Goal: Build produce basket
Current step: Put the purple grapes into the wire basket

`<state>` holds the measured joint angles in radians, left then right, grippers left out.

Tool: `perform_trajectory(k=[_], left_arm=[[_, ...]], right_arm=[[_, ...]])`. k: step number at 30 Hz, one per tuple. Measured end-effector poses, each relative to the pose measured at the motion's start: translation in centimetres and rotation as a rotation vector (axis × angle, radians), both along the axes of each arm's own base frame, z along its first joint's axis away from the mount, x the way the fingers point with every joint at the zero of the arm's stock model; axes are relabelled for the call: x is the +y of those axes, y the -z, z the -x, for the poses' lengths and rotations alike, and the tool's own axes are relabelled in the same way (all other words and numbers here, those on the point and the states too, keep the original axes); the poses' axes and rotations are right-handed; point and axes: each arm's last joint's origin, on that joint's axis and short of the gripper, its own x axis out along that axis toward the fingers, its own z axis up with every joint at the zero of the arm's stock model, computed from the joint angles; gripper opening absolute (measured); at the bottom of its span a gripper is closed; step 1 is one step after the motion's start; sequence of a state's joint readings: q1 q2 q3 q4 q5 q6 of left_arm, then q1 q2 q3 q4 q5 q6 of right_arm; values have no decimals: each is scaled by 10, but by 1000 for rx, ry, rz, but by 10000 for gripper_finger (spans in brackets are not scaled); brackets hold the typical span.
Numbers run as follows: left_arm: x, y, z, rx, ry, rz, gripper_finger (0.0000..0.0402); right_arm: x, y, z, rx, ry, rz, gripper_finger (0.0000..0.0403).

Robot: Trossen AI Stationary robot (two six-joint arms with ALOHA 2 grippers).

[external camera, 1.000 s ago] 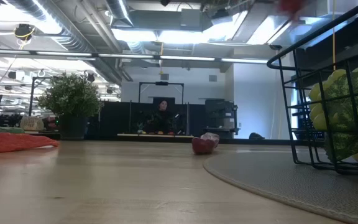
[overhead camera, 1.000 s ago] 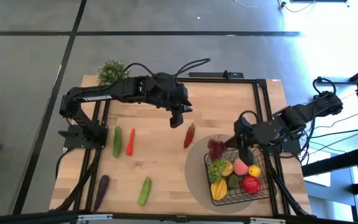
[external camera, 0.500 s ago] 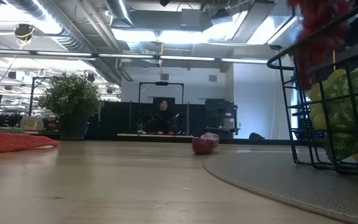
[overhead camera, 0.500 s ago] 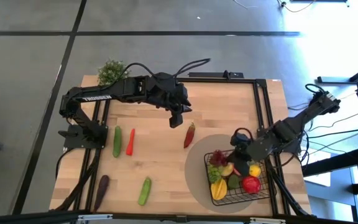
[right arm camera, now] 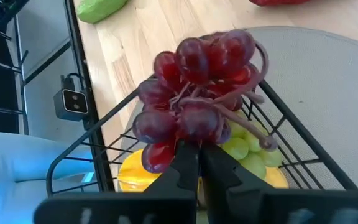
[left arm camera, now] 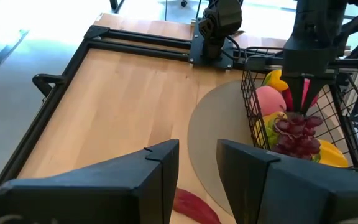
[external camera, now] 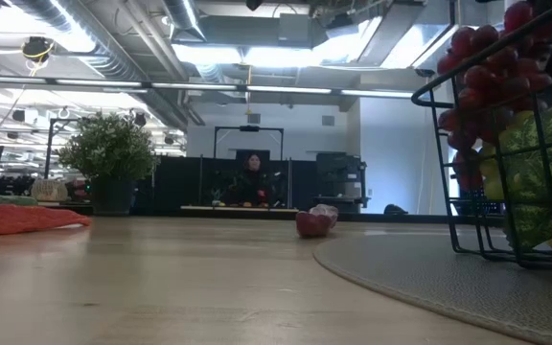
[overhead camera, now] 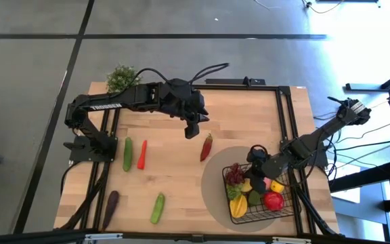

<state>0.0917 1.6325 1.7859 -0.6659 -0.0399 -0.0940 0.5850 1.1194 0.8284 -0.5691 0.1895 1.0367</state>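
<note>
Right hand (right arm camera: 197,163): clenched on the dark red grapes (right arm camera: 197,93), holding them over the basket (overhead camera: 284,207) corner.
Basket: on the round mat (overhead camera: 215,190), holding fruit.
Left hand (overhead camera: 192,130): parted, apparently empty, above the table (overhead camera: 175,169).
Writing: none legible.

Black wire basket (overhead camera: 284,209), glossy grapes (right arm camera: 197,99), wooden table (overhead camera: 175,183)

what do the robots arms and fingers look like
Both arms are dark, jointed and boxy, with black cables looping off them. The left arm carries pale lettering along its side. The left gripper has broad, flat black fingers; the right gripper has slim black ones.
</note>
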Motion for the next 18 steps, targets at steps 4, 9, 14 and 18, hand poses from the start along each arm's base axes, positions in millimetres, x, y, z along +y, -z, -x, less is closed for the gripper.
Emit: perform_trajectory(k=[4,9,14,18], left_arm=[[0,0,0,0,0,0,98],[0,0,0,0,-2,4,98],[0,0,0,0,-3,6,98],[0,2,1,18,-3,8,98]], right_arm=[[0,0,0,-2,0,0,12],[-1,0,-1,-3,9,-4,35],[-5,-1,-5,-21,30,-9,62],[-8,-3,-8,-46,15,7,83]])
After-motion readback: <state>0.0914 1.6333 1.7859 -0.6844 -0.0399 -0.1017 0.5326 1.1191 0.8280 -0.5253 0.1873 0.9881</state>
